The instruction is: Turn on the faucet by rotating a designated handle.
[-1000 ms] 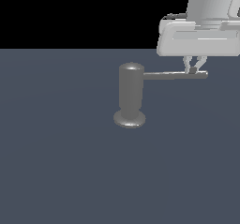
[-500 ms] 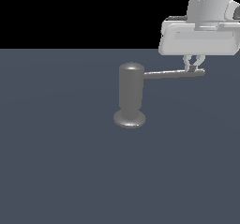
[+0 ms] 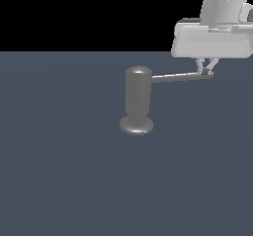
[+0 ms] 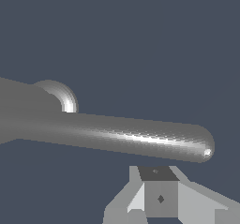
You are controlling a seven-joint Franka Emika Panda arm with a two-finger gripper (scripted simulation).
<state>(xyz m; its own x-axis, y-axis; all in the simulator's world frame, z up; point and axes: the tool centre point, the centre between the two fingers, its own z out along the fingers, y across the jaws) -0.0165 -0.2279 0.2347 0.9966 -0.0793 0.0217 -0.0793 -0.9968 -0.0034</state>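
Observation:
The faucet (image 3: 138,98) is a glossy grey upright cylinder on a flared round foot, standing mid-scene on the dark floor. Its handle (image 3: 180,76), a thin grey rod, sticks out from near the top toward the exterior view's right. My gripper (image 3: 205,71) hangs from above at the rod's far end. Its fingers are pressed together and touch the side of the tip rather than straddling it. In the wrist view the handle (image 4: 131,136) runs across the picture from the faucet (image 4: 21,108), and the gripper (image 4: 160,197) sits shut just beside the rod near its rounded end.
A flat dark grey-blue floor (image 3: 74,180) spreads around the faucet, with a black background beyond it. The arm's white hand body (image 3: 212,40) hangs above the handle's end. No other objects show.
The gripper has shifted slightly toward the back of the exterior view, staying at the rod's tip. The handle's end has swung a little with it. The faucet body has not moved.

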